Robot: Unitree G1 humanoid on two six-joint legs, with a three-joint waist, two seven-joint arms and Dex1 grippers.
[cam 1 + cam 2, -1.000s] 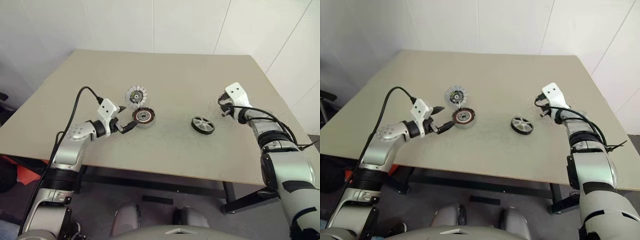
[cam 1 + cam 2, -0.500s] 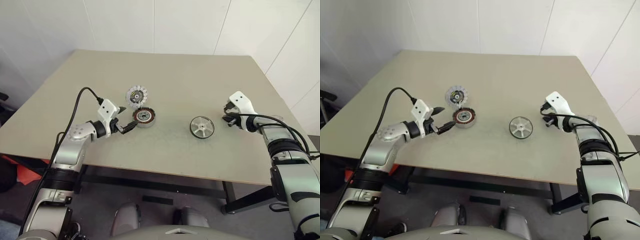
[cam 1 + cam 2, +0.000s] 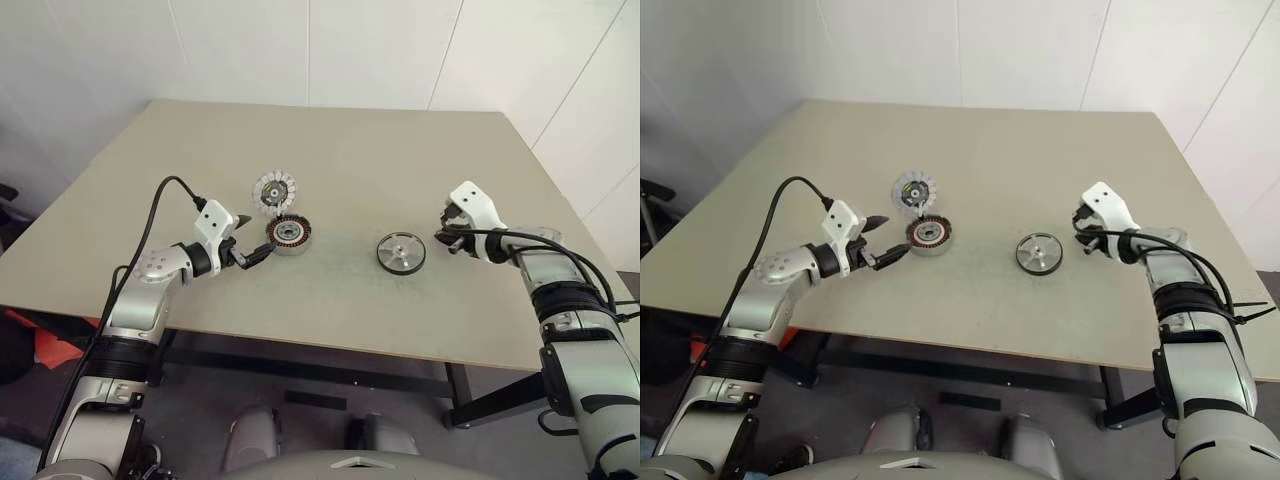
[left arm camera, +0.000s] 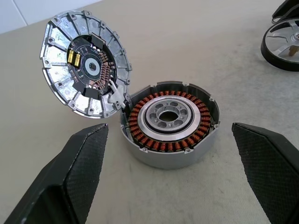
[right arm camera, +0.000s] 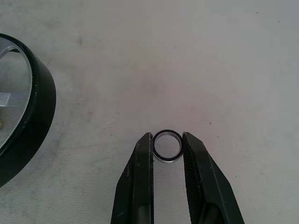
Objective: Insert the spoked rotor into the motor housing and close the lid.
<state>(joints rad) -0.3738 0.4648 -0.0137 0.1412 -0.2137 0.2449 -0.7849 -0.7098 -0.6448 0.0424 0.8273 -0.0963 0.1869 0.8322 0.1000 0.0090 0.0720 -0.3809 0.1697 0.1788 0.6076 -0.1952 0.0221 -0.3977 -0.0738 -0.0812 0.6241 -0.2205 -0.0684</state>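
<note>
Right gripper, pinching a small ring, sits nearest the rotor, toward the table's right edge from it; left gripper gapes wide around the housing.

Bare table lies around the spoked rotor; the motor housing has its raised lid touching behind.

Left arm reaches forward over the near left part of the table, forearm roughly level, wrist angled inward toward the robot's right. Left gripper stands wide apart, its black fingers spread to either side in the left wrist view, nothing between them. Right arm extends forward on the right, elbow bent, wrist turned inward and tipped downward. Right gripper is nearly closed, fingertips pinching a tiny metal ring.
</note>
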